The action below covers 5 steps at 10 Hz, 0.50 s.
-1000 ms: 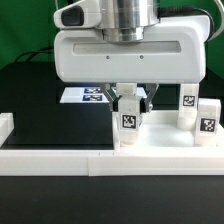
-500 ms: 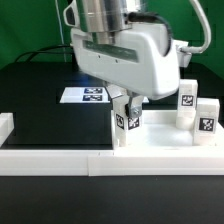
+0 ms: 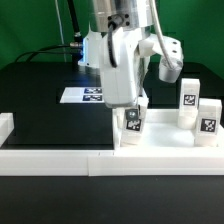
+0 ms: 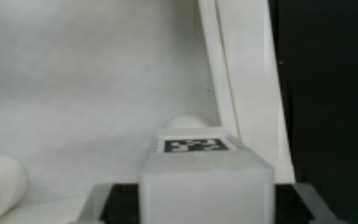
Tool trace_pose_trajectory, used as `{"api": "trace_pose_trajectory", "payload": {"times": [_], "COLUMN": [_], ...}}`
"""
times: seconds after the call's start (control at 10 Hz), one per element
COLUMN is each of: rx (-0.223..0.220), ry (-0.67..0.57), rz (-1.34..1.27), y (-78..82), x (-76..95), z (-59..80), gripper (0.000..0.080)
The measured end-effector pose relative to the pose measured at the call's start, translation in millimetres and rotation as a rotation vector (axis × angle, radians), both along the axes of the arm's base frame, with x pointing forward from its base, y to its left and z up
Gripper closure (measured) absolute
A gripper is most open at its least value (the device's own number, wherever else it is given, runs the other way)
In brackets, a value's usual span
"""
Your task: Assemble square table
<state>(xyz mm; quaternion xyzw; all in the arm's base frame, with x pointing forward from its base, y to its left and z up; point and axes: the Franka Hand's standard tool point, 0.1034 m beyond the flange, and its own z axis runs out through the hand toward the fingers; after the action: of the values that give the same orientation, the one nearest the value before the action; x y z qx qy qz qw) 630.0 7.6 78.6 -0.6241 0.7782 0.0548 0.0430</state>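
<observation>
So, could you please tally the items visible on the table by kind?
Small white tagged block legs: 4
Large white square plastic slab: 1
Long low white border wall: 1
Flat white marker board: 1
Total: 7

The exterior view sits low and close in front of the table, looking level across the white border wall at the frame's bottom toward the arm. The wrist view looks from very near along the fingers onto one tagged leg and the slab. Both views share that leg.
</observation>
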Motion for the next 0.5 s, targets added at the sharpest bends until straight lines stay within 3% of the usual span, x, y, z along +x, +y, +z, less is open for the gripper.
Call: {"api": "trace_pose_trajectory", "payload": {"times": [0.1, 0.3, 0.5], "rx": [-0.003, -0.039, -0.076], "ry": [-0.008, -0.022, -0.034], "rz": [0.093, 0.440, 0.802], "y": [0.4, 5.0, 17.2], "x": [-1.6, -6.2, -7.8], "z": [-0.9, -2.7, -2.9], "gripper": [0.0508, 0.0197, 0.0164]}}
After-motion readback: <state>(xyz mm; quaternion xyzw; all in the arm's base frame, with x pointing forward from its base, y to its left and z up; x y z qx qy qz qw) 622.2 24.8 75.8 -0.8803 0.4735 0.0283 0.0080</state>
